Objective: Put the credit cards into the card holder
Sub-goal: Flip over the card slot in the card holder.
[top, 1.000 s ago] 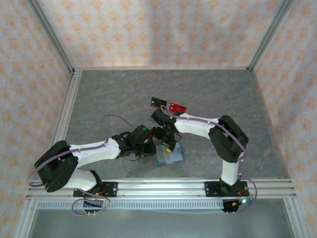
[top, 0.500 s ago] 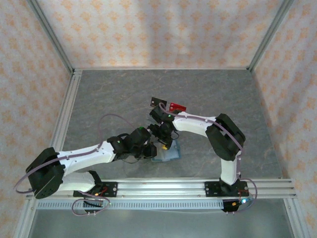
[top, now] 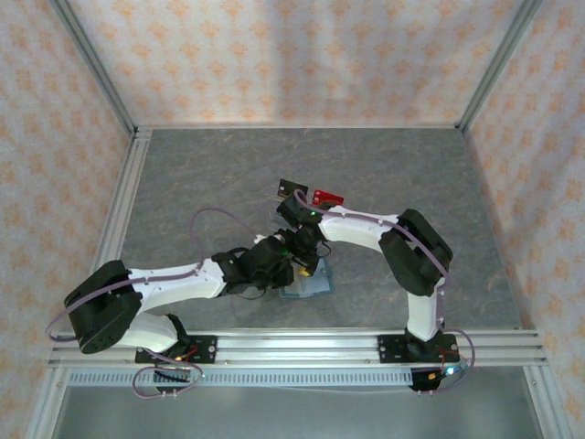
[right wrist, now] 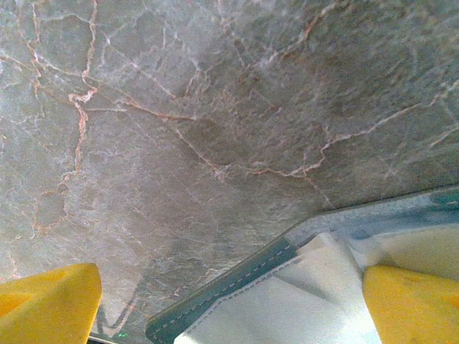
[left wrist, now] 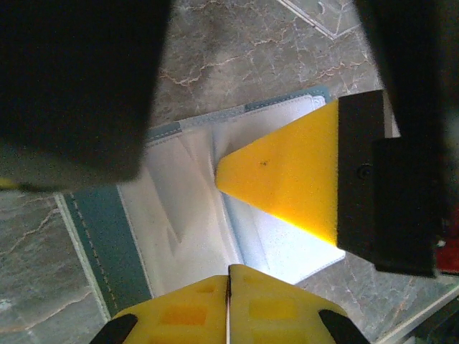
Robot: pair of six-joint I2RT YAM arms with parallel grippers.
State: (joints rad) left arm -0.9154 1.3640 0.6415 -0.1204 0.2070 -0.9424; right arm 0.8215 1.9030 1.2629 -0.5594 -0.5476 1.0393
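Note:
The card holder (top: 311,285) lies open on the table near the front, pale inside facing up (left wrist: 179,215), teal edge showing (right wrist: 222,304). My left gripper (top: 288,273) hangs over its near left part, yellow tips shut together (left wrist: 228,287) with nothing seen between them. My right gripper (top: 308,261) stands open (right wrist: 229,304) over the holder's far edge, and one of its yellow fingers (left wrist: 287,172) presses on the pale inside. The black card (top: 292,189) and the red card (top: 327,198) lie side by side on the table behind both grippers, untouched.
The grey marbled table (top: 210,174) has free room at the back and on both sides. Aluminium rails run along the left edge (top: 123,210) and the front (top: 302,346). Patterned walls close in the left, back and right.
My left arm has barely moved, keeping its shut gripper over the card holder beside the right gripper. The holder has shifted slightly left. The right gripper has stayed open.

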